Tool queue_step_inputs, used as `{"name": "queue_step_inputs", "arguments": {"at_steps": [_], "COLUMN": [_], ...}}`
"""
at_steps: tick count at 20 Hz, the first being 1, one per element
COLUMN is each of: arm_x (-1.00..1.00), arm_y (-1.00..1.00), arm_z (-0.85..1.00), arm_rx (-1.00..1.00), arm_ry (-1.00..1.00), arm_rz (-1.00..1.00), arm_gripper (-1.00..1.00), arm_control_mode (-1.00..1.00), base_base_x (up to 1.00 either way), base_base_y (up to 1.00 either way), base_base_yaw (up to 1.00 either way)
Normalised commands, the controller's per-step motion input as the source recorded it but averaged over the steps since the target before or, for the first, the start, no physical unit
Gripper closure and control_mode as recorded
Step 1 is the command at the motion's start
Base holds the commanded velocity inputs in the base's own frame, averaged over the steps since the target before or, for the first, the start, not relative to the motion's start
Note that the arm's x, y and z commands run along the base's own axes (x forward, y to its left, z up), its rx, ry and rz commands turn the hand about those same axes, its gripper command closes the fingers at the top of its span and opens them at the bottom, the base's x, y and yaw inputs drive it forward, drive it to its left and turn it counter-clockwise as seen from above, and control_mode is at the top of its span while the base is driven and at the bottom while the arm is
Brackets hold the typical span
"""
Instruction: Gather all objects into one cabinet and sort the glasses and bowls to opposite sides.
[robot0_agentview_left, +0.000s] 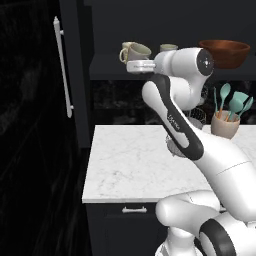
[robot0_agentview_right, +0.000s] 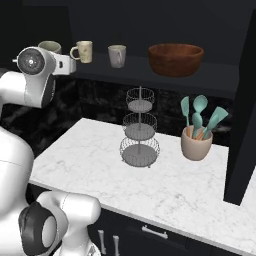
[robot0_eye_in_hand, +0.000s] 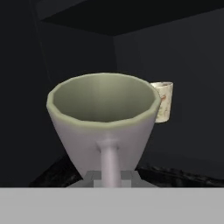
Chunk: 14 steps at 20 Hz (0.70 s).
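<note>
Mugs matter most here: a plain pale grey-beige handled mug (robot0_eye_in_hand: 103, 120) sits directly ahead of the jaws in the hand view, its handle turned straight back toward the two grey fingertips, which are pressed together on that handle at the bottom of the view. From the base views this mug (robot0_agentview_left: 136, 51) is at the left end of the black wall cabinet's dark inner shelf (robot0_agentview_right: 165, 75), with the gripper (robot0_agentview_left: 131, 66) reaching in level from the tabletop side. I judge the mug to be clamped by its handle and close to the shelf, though whether its base touches the shelf I cannot tell. Just to its right stands a cream mug with a mottled pattern (robot0_agentview_right: 83, 51), then a second plain pale grey-beige mug (robot0_agentview_right: 117, 55), and well apart at the right end lies the wide reddish-brown wooden bowl (robot0_agentview_right: 176, 59). So the mugs group left and the bowl right, which suits the sorting. Beneath, on the white marble tabletop (robot0_agentview_right: 165, 190), stand a tiered wire basket (robot0_agentview_right: 139, 130) and a beige pot of teal utensils (robot0_agentview_right: 197, 140). The tall black cabinet door with its long white bar handle (robot0_agentview_left: 62, 67) hangs open at the left.
</note>
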Motion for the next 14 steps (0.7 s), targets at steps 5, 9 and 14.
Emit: {"name": "queue_step_inputs", "arguments": {"at_steps": [5, 9, 14], "arm_x": [0.42, 0.26, 0.2], "arm_y": [0.06, 0.25, 0.18], "arm_z": [-0.07, 0.0, 0.0], "arm_rx": [0.0, 0.0, -0.01], "arm_ry": [0.01, 0.01, 0.0], "arm_rz": [0.0, 0.01, 0.0], "arm_gripper": [1.0, 1.0, 1.0], "arm_control_mode": [-1.0, -1.0, -1.0], "base_base_x": [0.0, 0.0, 0.0], "base_base_y": [0.0, 0.0, 0.0], "base_base_yaw": [0.0, 0.0, 0.0]}}
